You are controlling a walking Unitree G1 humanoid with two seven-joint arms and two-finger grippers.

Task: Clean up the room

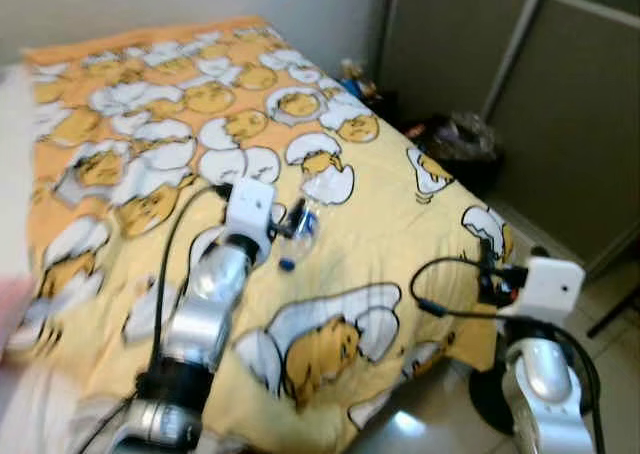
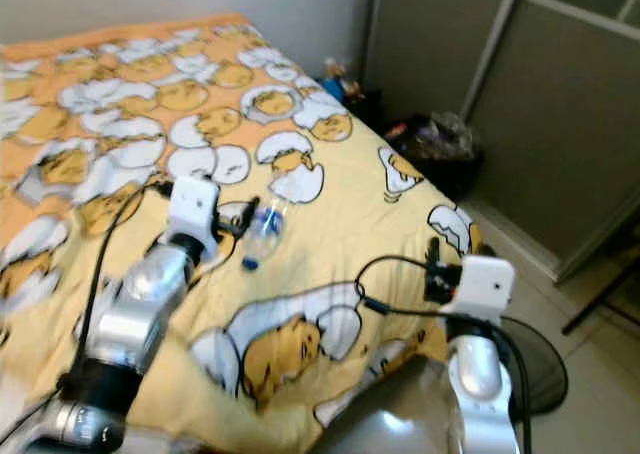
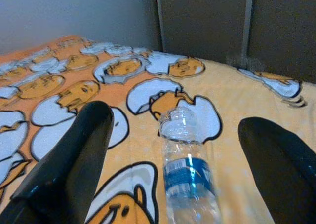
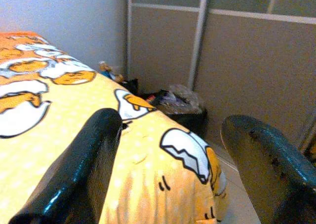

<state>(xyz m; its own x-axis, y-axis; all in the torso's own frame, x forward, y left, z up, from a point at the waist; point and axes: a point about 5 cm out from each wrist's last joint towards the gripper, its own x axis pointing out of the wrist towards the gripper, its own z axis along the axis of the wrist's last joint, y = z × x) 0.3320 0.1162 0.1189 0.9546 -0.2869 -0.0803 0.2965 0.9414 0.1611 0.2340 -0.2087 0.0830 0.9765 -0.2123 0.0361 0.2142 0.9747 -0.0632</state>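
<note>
A clear plastic bottle (image 1: 299, 235) with a blue label and blue cap lies on its side on the yellow egg-print bedspread (image 1: 390, 224). My left gripper (image 1: 286, 220) reaches over the bed and is open. In the left wrist view the bottle (image 3: 188, 177) lies between the two black fingers (image 3: 74, 160), and neither finger touches it. My right gripper (image 1: 487, 267) hovers at the bed's near right corner. It is open, and between its fingers (image 4: 84, 165) there is just bedspread and floor beyond.
A black rubbish bag (image 1: 461, 140) sits on the floor beside the bed, against the sliding closet doors (image 1: 560, 94). Small items (image 1: 355, 78) lie in the corner by the wall. A dark round mesh wastebasket (image 2: 535, 372) stands on the tiled floor under my right arm.
</note>
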